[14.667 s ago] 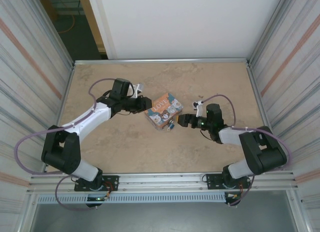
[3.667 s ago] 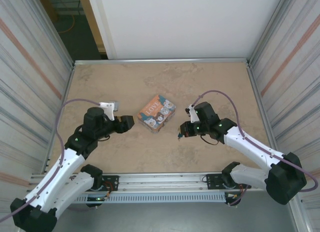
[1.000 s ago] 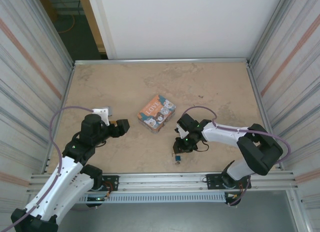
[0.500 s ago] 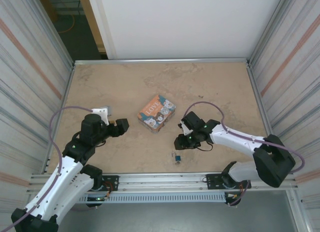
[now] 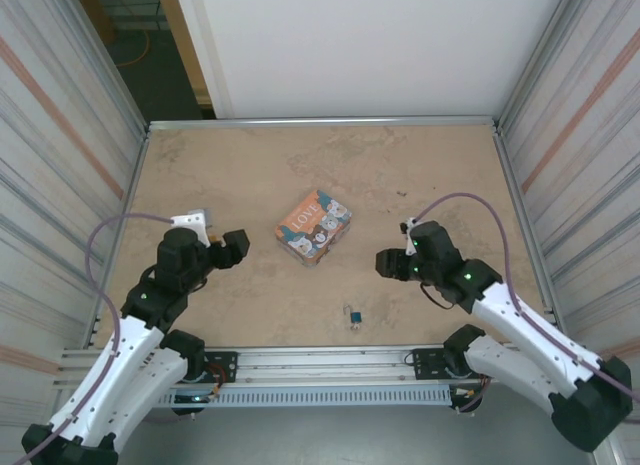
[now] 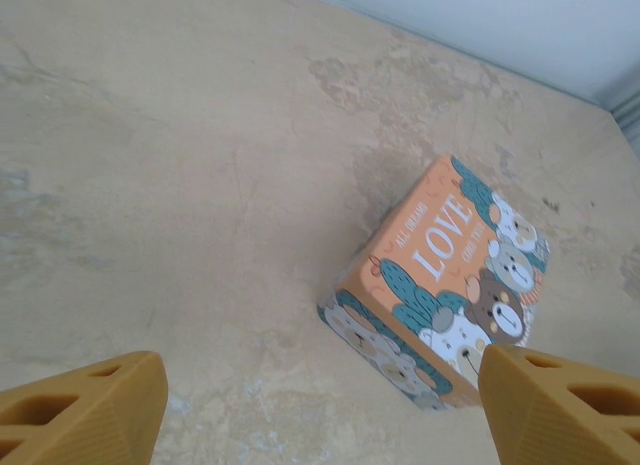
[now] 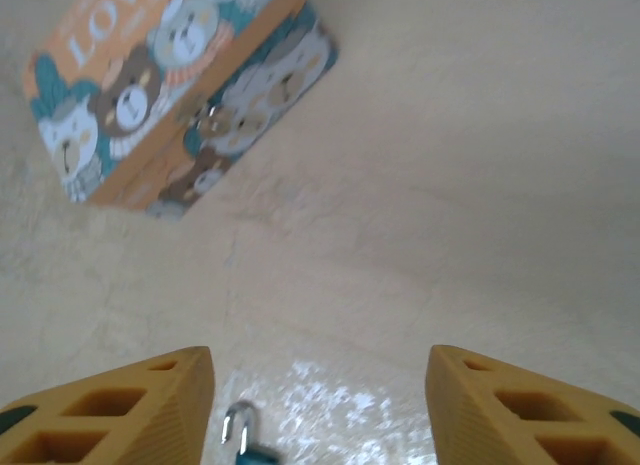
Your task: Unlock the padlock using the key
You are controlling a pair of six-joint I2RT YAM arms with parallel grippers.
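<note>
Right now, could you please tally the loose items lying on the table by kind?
Tin box: 1
Padlock: 1
Total: 2

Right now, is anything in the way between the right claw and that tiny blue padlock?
Nothing visible. Only bare table lies between the open right gripper and the padlock; the LOVE tin sits farther back, off that path.
</note>
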